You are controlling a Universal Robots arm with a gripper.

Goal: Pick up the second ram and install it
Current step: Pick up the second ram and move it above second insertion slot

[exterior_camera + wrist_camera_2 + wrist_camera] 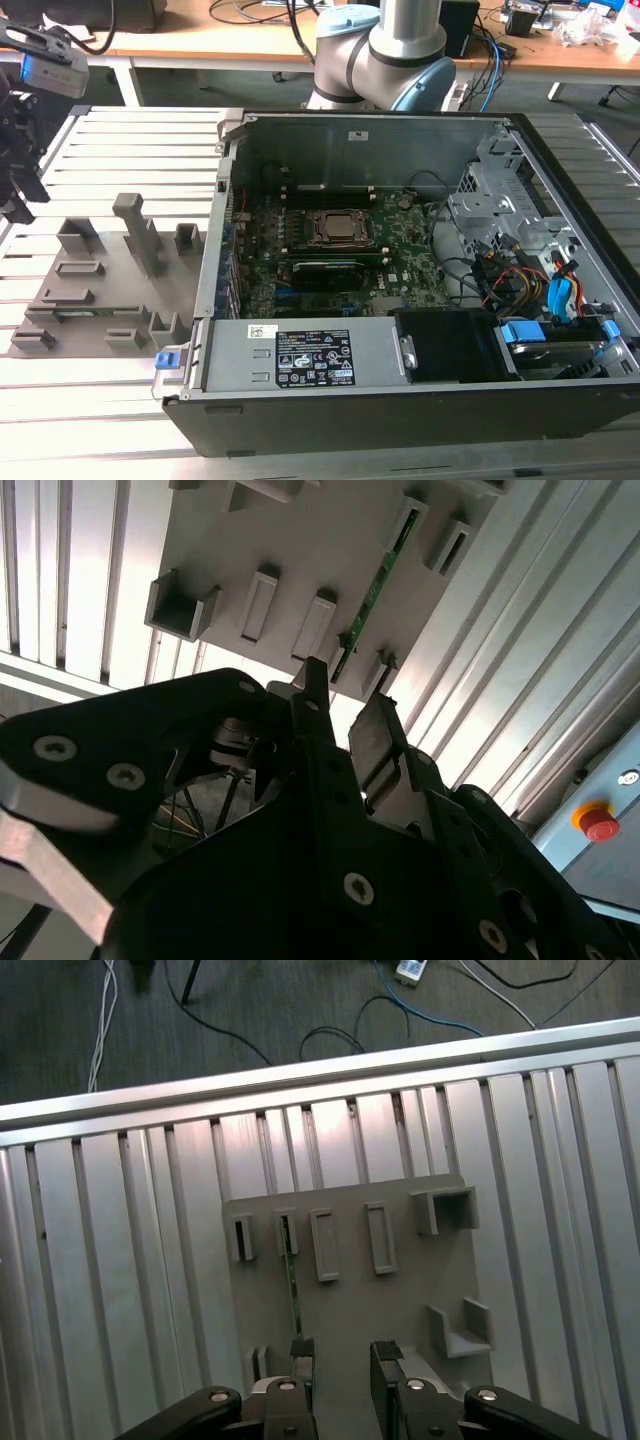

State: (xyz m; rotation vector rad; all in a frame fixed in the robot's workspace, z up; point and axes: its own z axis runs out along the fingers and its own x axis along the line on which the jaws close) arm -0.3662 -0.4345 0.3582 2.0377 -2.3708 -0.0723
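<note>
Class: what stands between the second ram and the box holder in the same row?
Two empty slot blocks, beside the second ram, in the first wrist view.

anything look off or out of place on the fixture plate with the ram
Nothing stands out. The second ram stands on edge, straight, in its slots on the grey fixture plate. The gripper hangs over the plate, open and empty.

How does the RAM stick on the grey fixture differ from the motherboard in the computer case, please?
Size: the RAM stick is a thin, narrow strip, while the motherboard is a broad board. Pose: the stick stands on edge; the motherboard lies flat. Place: the stick sits in the grey fixture on the slatted table, the motherboard inside the computer case. Both are green circuit boards.
</note>
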